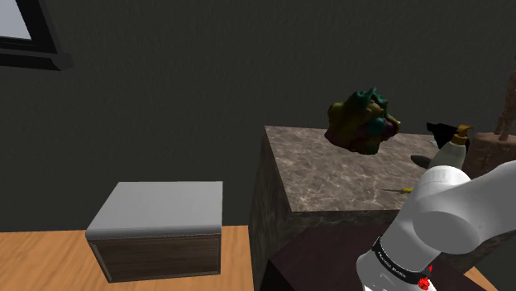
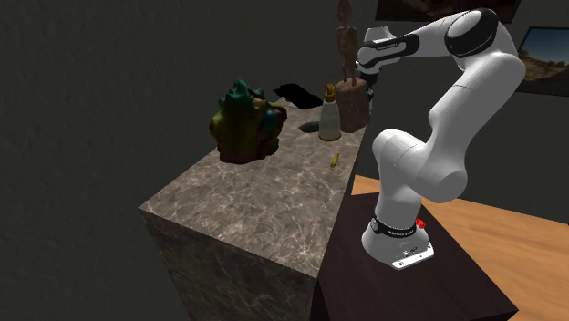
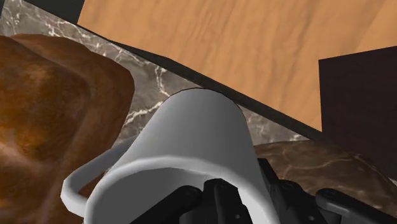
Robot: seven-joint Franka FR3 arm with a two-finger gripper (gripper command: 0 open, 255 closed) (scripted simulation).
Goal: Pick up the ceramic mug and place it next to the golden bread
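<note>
Note the plain white mug (image 3: pixel 191 146) with a loop handle: the black tool (image 3: pixel 245 197) clasps it at the rim, and you can see part of its interior. It lies near the edge of the grey marbled desk (image 3: pixel 153 83), just beside a brown lumpy mass (image 3: pixel 51 108). A white pump bottle (image 2: pixel 329 117) stands on the desk, contents hidden.

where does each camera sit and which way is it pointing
Shoulder view: beside the stand, looking over the marble counter toward a dark wall; the white arm shows lower right.
Second exterior view: off the counter's corner, looking across it at the whole arm on its stand.
Wrist view: on the hand, looking down at a white mug near brown bread; the black gripper shows.
Shared: both exterior views show the multicoloured lump and the pump bottle.
</note>
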